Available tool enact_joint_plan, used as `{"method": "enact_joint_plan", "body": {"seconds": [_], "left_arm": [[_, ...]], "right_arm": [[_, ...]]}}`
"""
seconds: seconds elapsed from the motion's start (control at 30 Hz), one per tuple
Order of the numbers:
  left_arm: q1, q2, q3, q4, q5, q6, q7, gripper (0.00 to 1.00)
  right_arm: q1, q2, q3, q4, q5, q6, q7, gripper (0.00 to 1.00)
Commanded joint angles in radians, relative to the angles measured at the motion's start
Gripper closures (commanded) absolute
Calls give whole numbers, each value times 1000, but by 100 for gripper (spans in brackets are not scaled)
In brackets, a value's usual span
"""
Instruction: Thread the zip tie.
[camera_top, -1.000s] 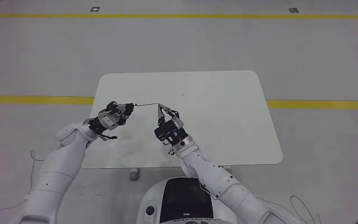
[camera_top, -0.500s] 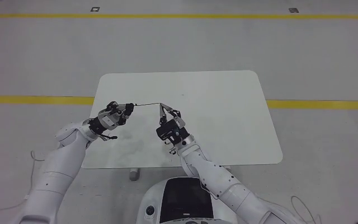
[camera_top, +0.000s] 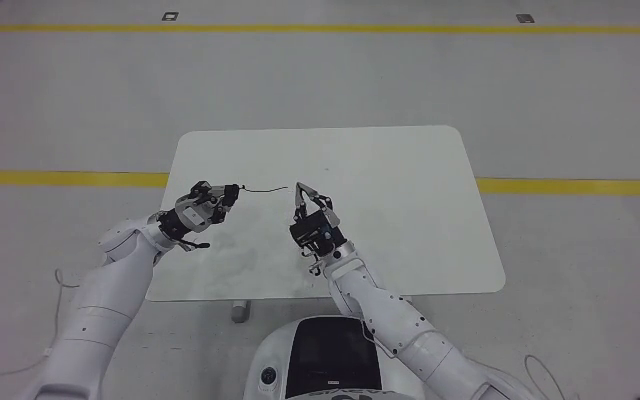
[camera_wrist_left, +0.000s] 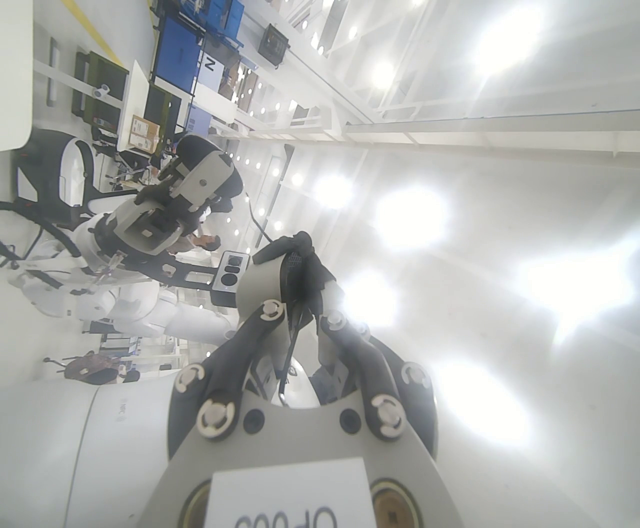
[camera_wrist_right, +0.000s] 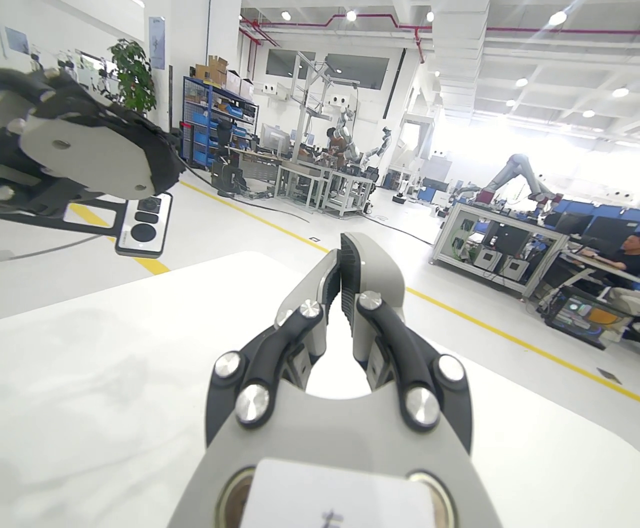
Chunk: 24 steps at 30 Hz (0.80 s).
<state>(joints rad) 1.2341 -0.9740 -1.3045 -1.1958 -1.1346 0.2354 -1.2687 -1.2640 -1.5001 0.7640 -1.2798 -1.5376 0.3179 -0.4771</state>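
1. Clamping one end of the zip tie (camera_top: 258, 188) in the left gripper (camera_top: 230, 190), with the fingers closed tight on it, over the white table (camera_top: 400, 210) at about 9 o'clock from the table's middle.
2. Stretching out from the left gripper toward 3 o'clock as a thin black strand, nearly level, with a slight wave along its length.
3. Ending free in the air just short of the right gripper (camera_top: 299, 187), with a small gap lying between the strand's tip and that gripper's fingertips.
4. Pressing the right gripper's two ribbed fingers together, closed on nothing, as the right wrist view shows.
5. Pointing the right gripper toward 11 o'clock, just beside the table's middle, at 3 o'clock from the strand's free tip.
6. Pinching the strand between dark-covered fingertips in the left wrist view, with a thin dark line running back between the fingers toward the palm; whether that line is the tie's other end, cannot tell.
7. Hanging clear of the right gripper along its whole length, with no loop closed.
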Motion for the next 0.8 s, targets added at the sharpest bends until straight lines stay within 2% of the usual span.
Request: {"method": "enact_joint_plan", "body": {"seconds": [0.0, 0.2, 0.33, 0.43, 0.5, 0.53, 0.77], "left_arm": [[0, 0, 0, 0, 0, 0, 0, 100], [0, 0, 0, 0, 0, 0, 0, 100], [6, 2, -1, -19, 15, 8, 30, 100], [5, 10, -12, -17, 50, 35, 27, 100], [4, 13, -14, -14, 62, 55, 28, 100], [1, 14, -15, -16, 78, 46, 27, 100], [2, 14, -15, -18, 81, 40, 32, 100]], "right_arm": [[0, 0, 1, 0, 3, 0, 0, 0], [0, 0, 1, 0, 3, 0, 0, 0], [-9, 4, 26, -9, 22, -43, 21, 0], [-20, 13, 62, -29, 60, -121, 63, 0], [-31, 21, 90, -44, 106, -203, 124, 0], [-31, 26, 105, -53, 106, -231, 144, 0], [-33, 27, 110, -56, 106, -236, 148, 0]]}}
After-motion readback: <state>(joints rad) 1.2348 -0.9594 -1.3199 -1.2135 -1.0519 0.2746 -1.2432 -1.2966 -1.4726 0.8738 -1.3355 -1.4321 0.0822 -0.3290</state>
